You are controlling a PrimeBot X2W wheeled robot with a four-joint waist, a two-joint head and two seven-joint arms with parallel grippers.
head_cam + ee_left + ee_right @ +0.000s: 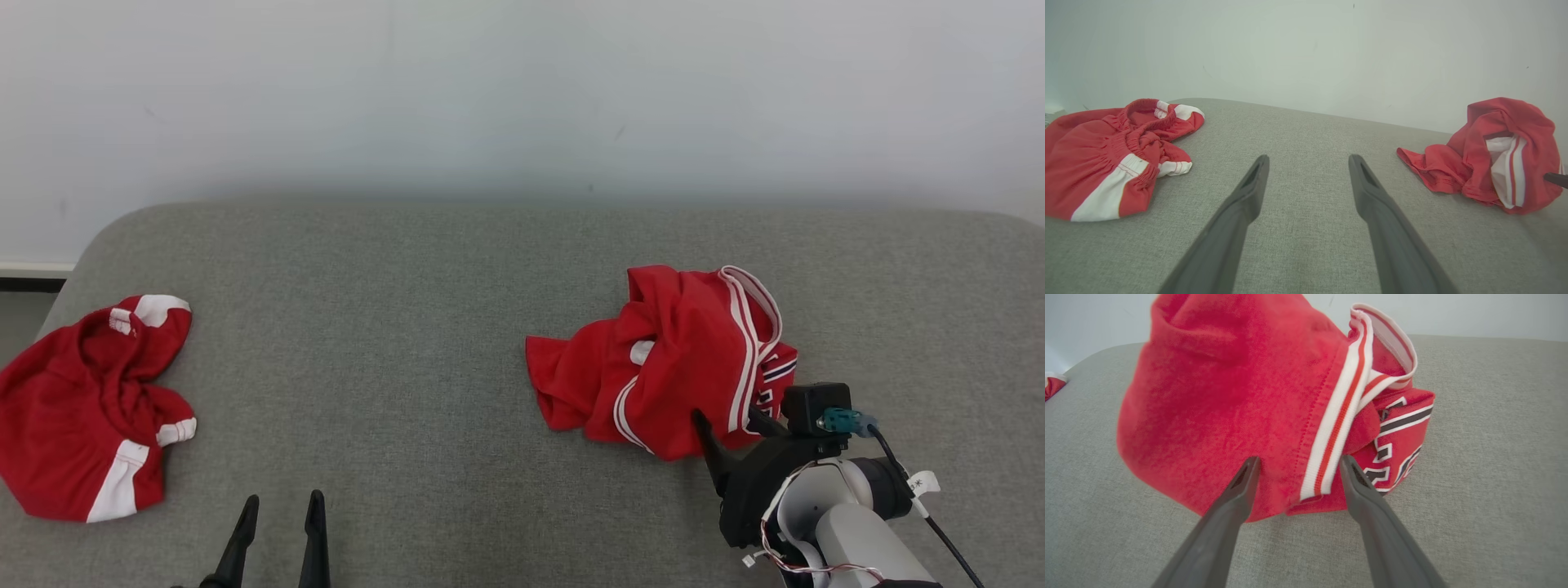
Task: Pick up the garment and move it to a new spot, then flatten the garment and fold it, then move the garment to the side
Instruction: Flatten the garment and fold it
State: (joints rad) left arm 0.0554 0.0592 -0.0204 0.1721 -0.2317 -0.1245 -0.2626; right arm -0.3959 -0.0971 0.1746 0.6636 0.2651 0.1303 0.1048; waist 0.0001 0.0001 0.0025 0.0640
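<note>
A crumpled red garment [678, 359] with white stripes and dark lettering lies right of centre on the grey surface; it also shows in the left wrist view [1494, 151] and up close in the right wrist view [1257, 396]. My right gripper [735, 425] [1297, 467] stands open at its near edge, fingertips touching the cloth on either side of the white-striped hem, nothing clamped. My left gripper [282, 502] [1308, 163] is open near the front edge, over bare fabric, just right of the left cloth heap and far from the right one.
A second red and white piece with an elastic waistband [90, 408] [1110, 159] lies bunched at the far left edge. The grey padded surface [392, 343] has rounded corners and meets a pale wall at the back. A dark cable [939, 523] runs from the right wrist.
</note>
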